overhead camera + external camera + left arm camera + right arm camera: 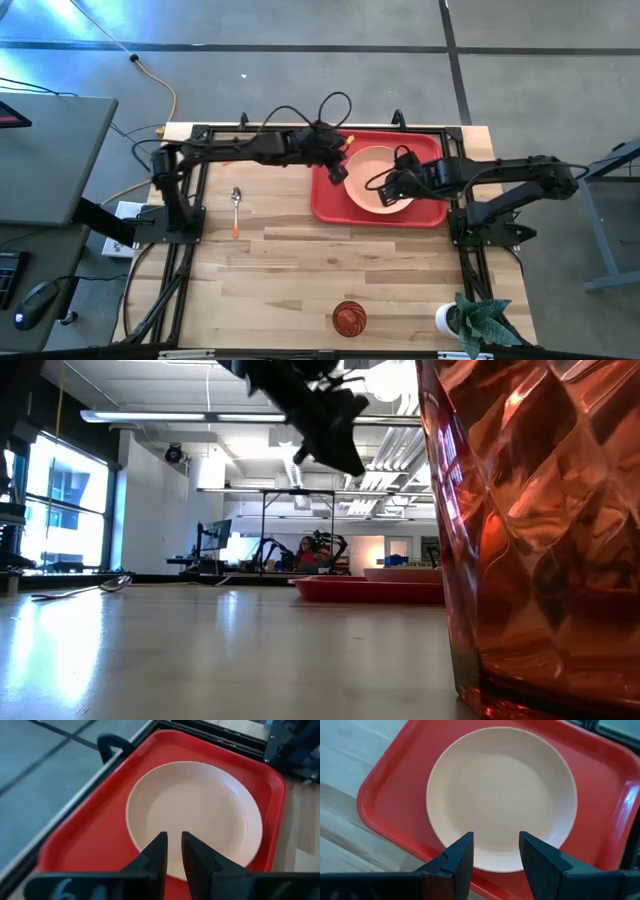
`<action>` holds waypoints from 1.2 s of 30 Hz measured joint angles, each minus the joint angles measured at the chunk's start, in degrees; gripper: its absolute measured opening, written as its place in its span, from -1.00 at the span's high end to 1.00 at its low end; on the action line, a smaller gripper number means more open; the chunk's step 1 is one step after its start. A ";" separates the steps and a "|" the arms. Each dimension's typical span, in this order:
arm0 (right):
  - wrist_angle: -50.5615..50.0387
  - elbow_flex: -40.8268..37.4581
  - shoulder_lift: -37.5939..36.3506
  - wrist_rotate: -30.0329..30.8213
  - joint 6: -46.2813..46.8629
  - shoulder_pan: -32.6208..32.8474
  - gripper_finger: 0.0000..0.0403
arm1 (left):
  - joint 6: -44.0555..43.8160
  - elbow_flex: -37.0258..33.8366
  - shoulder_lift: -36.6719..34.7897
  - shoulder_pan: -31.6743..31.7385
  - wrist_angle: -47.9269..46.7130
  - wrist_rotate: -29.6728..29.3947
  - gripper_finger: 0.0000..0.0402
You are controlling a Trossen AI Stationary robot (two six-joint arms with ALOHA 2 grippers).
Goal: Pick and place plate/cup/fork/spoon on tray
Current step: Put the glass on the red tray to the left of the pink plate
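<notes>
The peach plate (pixel 378 178) lies flat inside the red tray (pixel 330 205) at the table's far right; it also shows in the left wrist view (pixel 200 815) and the right wrist view (pixel 502 795). My left gripper (pixel 173 842) hovers over the plate's left rim (pixel 338 172), nearly shut and empty. My right gripper (pixel 495 842) hovers open over the plate's near rim (pixel 385 192), with nothing between its fingers. The spoon (pixel 236 210) lies on the table left of the tray. The red-orange cup (pixel 349 317) stands near the front edge. I see no fork.
A white pot with a green plant (pixel 455 320) stands at the near right corner, beside the cup. The cup (pixel 530 530) fills the right of the low view, and the spoon (pixel 80 590) shows far left there. Bare wood lies between the tray and the cup.
</notes>
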 joint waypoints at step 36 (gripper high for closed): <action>10.65 -3.00 -1.04 -11.47 -10.87 1.07 0.26 | -17.44 -31.65 -45.22 -13.82 6.21 -12.83 0.93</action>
